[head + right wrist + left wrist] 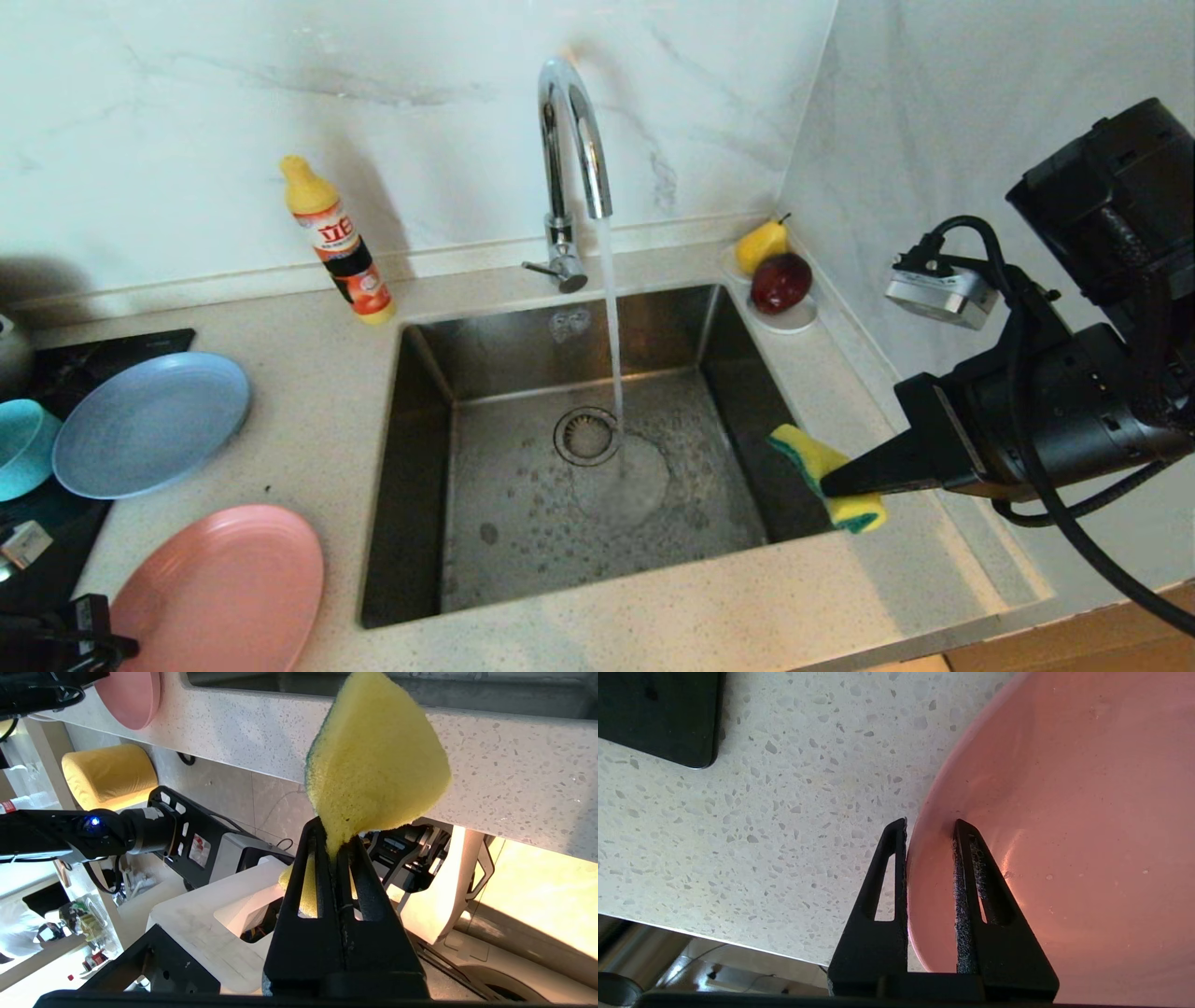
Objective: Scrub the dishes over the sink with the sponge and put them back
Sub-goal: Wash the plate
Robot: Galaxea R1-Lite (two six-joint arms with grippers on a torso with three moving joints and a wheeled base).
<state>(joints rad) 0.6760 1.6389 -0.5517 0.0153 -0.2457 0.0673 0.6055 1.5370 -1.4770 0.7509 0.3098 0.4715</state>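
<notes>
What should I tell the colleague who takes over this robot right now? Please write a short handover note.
Left gripper: at the near left corner of the counter, jaws astride the rim of the pink plate, one finger inside, one outside; the plate lies on the counter.
Right gripper: shut on the sponge, held at the right edge of the sink.
Grey-blue plate and teal bowl: on the counter left of the sink.
Tap: running into the sink.
Done: sponge in hand, pink plate being gripped.
Left: bring each dish over the sink, scrub it, put it back.
</notes>
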